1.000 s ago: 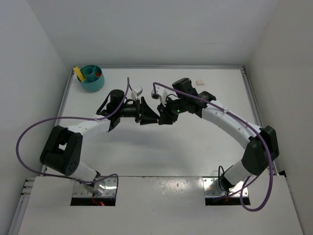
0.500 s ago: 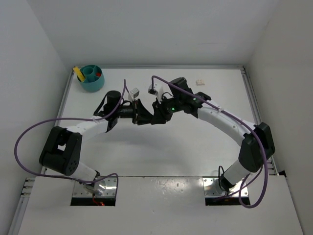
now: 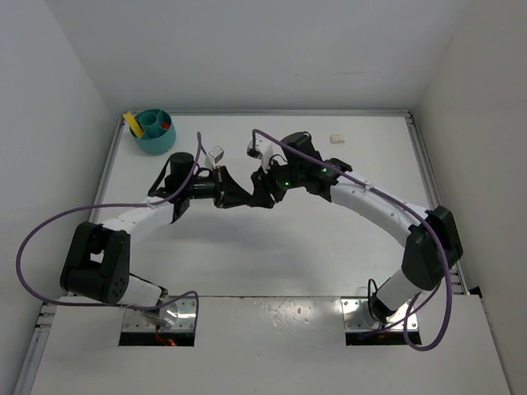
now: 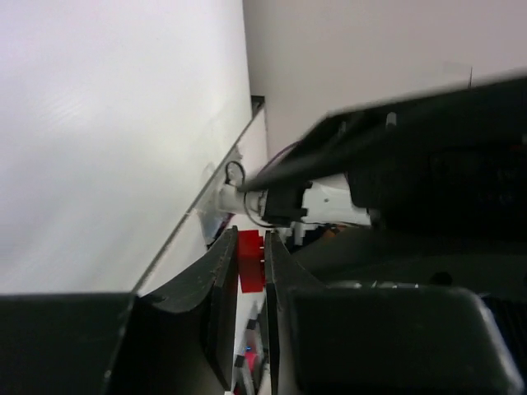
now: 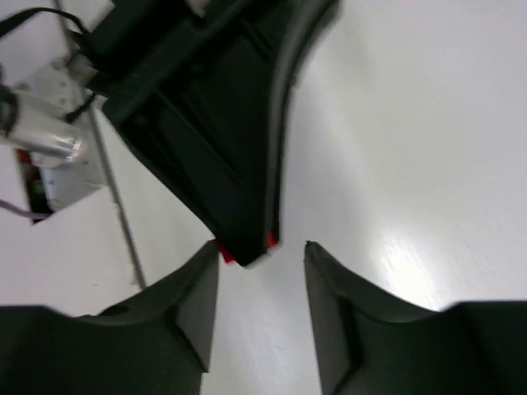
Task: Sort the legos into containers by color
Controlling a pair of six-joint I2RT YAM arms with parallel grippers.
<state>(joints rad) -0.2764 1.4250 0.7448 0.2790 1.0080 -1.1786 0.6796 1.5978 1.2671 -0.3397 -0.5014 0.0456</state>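
Scene: left gripper [image 3: 240,197] and right gripper [image 5: 257,248] stood tip to tip over the middle of the white table [image 3: 288,247].
Left gripper: fingers nearly closed, pinching a small red brick [image 4: 249,262] at their very tips.
Right gripper: jaws spread wide, one finger on each side of the left gripper's tips, clasping nothing; the wrist view showed slivers of red peeking out between them.
Red brick: held off to the right of the teal bowl [image 3: 152,147], well apart from it.
Teal bowl: sat in the far left corner of the table, a yellow brick [image 3: 131,123] sticking out at its left rim and a red piece [image 3: 166,126] in a right-hand compartment.
Cream brick [image 3: 336,138]: lay alone on the table near the far edge, to the right of both grippers.
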